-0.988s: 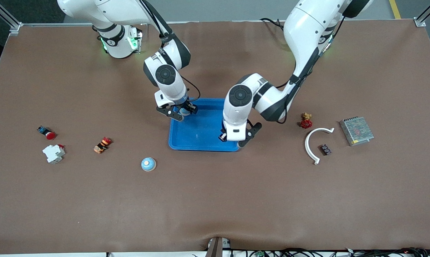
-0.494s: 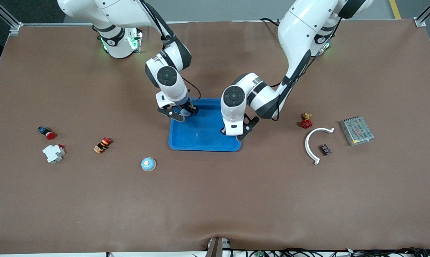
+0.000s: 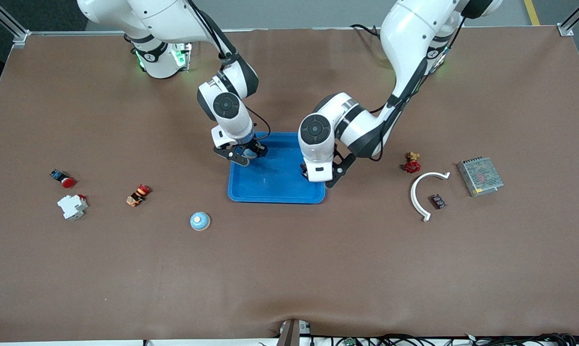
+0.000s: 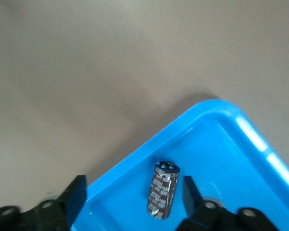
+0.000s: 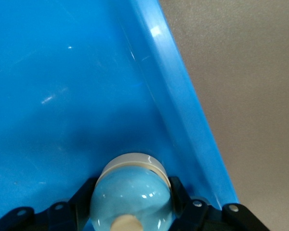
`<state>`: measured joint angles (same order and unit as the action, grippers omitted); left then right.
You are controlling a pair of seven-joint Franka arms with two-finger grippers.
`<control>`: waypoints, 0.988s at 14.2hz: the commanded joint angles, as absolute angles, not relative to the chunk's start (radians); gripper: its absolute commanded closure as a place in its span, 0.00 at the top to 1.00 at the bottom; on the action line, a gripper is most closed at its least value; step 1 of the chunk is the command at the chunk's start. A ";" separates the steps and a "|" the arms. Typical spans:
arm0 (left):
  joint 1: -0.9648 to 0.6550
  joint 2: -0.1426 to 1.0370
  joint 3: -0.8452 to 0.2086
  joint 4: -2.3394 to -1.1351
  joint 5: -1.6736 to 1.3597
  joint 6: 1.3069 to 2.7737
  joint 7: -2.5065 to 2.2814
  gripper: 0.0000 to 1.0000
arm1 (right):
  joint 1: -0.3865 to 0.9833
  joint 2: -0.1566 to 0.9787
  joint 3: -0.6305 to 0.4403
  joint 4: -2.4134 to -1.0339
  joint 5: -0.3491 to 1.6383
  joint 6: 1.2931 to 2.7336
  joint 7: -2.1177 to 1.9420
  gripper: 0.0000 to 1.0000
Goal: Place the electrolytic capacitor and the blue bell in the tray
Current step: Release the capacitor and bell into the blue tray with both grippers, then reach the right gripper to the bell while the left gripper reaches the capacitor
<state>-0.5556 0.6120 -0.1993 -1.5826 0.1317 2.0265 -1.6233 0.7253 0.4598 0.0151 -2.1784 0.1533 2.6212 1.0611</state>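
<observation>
The bright-blue tray lies mid-table. My right gripper is shut on a light-blue bell with a cream button, just over the tray floor at the corner toward the right arm's end. My left gripper is open over the tray's edge toward the left arm's end. A dark cylindrical electrolytic capacitor rests in the tray between its spread fingers, close to one of them. A second blue bell sits on the table, nearer the camera than the tray.
Toward the right arm's end lie a red push button, a white breaker and an orange-red part. Toward the left arm's end lie a red valve, a white arc, a small dark chip and a metal power supply.
My left gripper has drawn back from the tray's near corner along its edge, away from the camera. My right gripper has barely shifted, still holding the bell.
</observation>
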 commanded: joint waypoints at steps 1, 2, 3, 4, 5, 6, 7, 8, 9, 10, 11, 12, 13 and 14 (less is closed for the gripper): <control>-0.505 0.508 -0.195 -1.569 0.147 1.909 -1.501 1.00 | 0.739 0.463 0.002 -2.166 0.152 2.622 1.098 1.00; -0.465 0.476 -0.195 -1.569 0.143 1.892 -1.429 1.00 | 0.739 0.462 0.003 -2.163 0.152 2.617 1.098 1.00; -0.421 0.456 -0.196 -1.571 0.140 1.875 -1.354 1.00 | 0.739 0.454 0.003 -2.163 0.152 2.609 1.095 1.00; -0.378 0.440 -0.196 -1.572 0.138 1.852 -1.285 1.00 | 0.738 0.442 0.003 -2.163 0.152 2.599 1.094 1.00; -0.330 0.433 -0.196 -1.575 0.138 1.830 -1.214 1.00 | 0.738 0.425 0.003 -2.163 0.153 2.570 1.094 1.00; -0.286 0.433 -0.198 -1.580 0.140 1.818 -1.133 1.00 | 0.736 0.405 0.003 -2.161 0.152 2.536 1.094 1.00; -0.249 0.434 -0.198 -1.586 0.140 1.818 -1.046 1.00 | 0.730 0.385 0.003 -2.160 0.153 2.505 1.094 1.00; -0.208 0.434 -0.196 -1.598 0.146 1.818 -0.991 1.00 | 0.724 0.365 0.003 -2.152 0.153 2.467 1.091 1.00; -0.166 0.433 -0.196 -1.615 0.152 1.818 -0.958 1.00 | 0.715 0.353 0.000 -2.132 0.153 2.415 1.085 1.00; -0.125 0.433 -0.196 -1.629 0.152 1.818 -0.930 1.00 | 0.692 0.348 0.000 -2.105 0.150 2.370 1.081 1.00; -0.077 0.437 -0.196 -1.640 0.152 1.824 -0.916 1.00 | 0.672 0.347 0.000 -2.079 0.131 2.334 1.077 1.00; -0.039 0.446 -0.196 -1.643 0.153 1.830 -0.904 1.00 | 0.646 0.345 0.000 -2.060 0.091 2.303 1.053 1.00; -0.003 0.460 -0.196 -1.650 0.155 1.847 -0.867 1.00 | 0.614 0.345 0.000 -2.050 0.065 2.290 1.026 1.00; 0.027 0.462 -0.196 -1.675 0.163 1.891 -0.818 0.99 | 0.586 0.339 0.000 -2.045 0.058 2.290 0.984 1.00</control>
